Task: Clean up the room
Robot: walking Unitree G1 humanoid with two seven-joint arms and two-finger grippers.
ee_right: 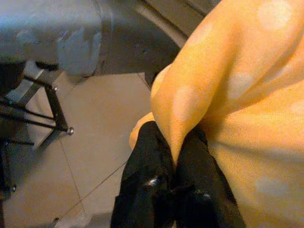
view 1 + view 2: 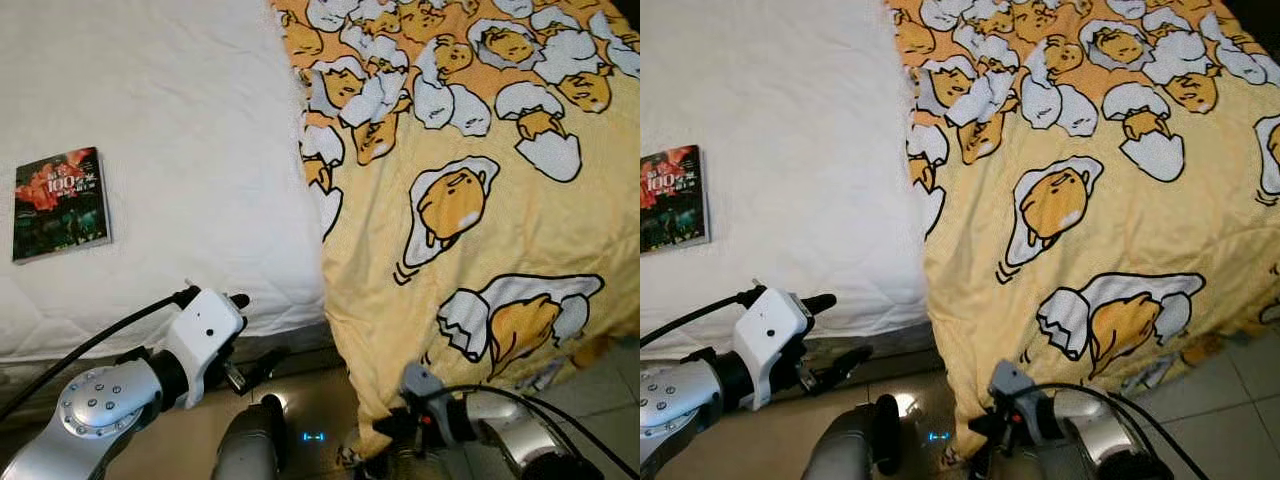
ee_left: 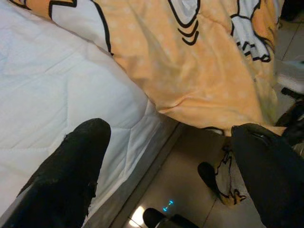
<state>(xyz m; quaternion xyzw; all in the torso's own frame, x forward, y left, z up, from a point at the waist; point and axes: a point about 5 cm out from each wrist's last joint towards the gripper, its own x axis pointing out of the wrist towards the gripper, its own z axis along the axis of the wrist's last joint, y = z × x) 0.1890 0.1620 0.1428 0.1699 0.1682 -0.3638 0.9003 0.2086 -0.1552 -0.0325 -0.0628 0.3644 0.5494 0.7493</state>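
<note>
R gripper [image 1: 173,178] pinched tight on yellow blanket [image 2: 480,200] corner, near right | L gripper [image 3: 166,156] wide open, empty | blanket half across bed [image 2: 150,150] | book [image 2: 60,203] far left, not tidied yet

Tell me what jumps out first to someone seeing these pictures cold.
The yellow quilt printed with egg characters covers the bed's right side and hangs over its foot toward the tiled floor. The right gripper is pinched shut on a fold at its lower corner. A book lies on the bare white mattress to the left, with the left gripper open near the bed's edge.
</note>
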